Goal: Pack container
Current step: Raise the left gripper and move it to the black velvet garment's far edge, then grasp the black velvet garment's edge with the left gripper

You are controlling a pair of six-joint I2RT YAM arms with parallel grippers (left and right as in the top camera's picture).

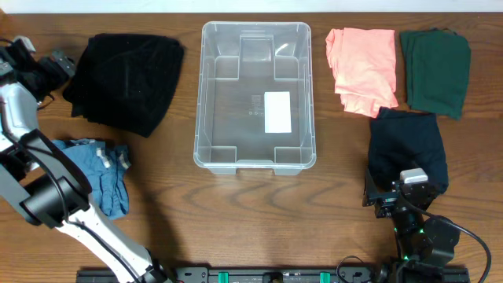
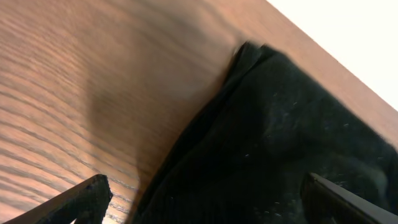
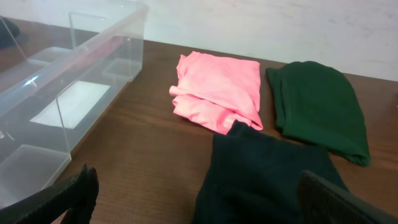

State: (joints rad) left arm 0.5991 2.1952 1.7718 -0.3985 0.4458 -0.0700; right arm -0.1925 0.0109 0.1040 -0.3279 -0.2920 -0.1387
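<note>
The clear container point(image 1: 200, 102) stands empty at the table's middle, a white label point(image 1: 277, 112) on its base; it also shows at the left of the right wrist view point(image 3: 106, 56). A black garment point(image 1: 126, 71) lies to its left. My left gripper point(image 1: 56, 67) is open at that garment's left edge, and its fingers point(image 2: 202, 186) are still above the table. My right gripper point(image 1: 387, 192) is open and empty at the near edge of a dark navy garment point(image 1: 409, 149), which lies below and beyond the fingers point(image 3: 198, 180).
A pink garment point(image 1: 363, 67) and a dark green garment point(image 1: 435, 69) lie folded right of the container; both also show in the right wrist view, pink point(image 3: 217, 90) and green point(image 3: 317, 109). A crumpled blue garment point(image 1: 106, 173) lies front left beside my left arm.
</note>
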